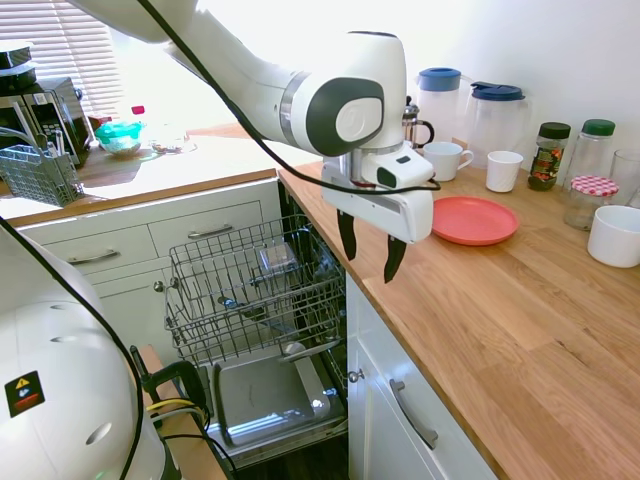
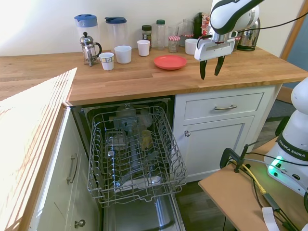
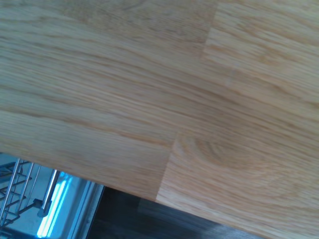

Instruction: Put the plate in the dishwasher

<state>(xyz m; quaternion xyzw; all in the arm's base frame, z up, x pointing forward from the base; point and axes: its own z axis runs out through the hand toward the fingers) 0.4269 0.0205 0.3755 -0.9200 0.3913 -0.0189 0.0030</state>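
Reading the second exterior view from left to right: the dishwasher (image 2: pixel 137 159) stands open below the wooden counter (image 2: pixel 120 77), with its wire rack (image 2: pixel 134 185) pulled fully out over the lowered door. The rack already holds some items among its tines; what they are cannot be made out. Further right, the plate (image 2: pixel 170 61) lies flat on the counter, just in front of a row of cups and jars. Right of the plate, the gripper (image 2: pixel 211 68) hangs above the counter near its front edge, fingers pointing down, spread fully apart and holding nothing.

The step in hand appears to be the approach to the plate; no grasp has been made. The next move calls for a shift toward the plate, followed by a descent so that one finger passes over the low rim and the other outside it. A flat plate offers little to pinch, so the rim is the likely purchase.

The wrist view shows only counter grain and a corner of the rack; the plate is outside it. The rack's free slots are hard to judge.
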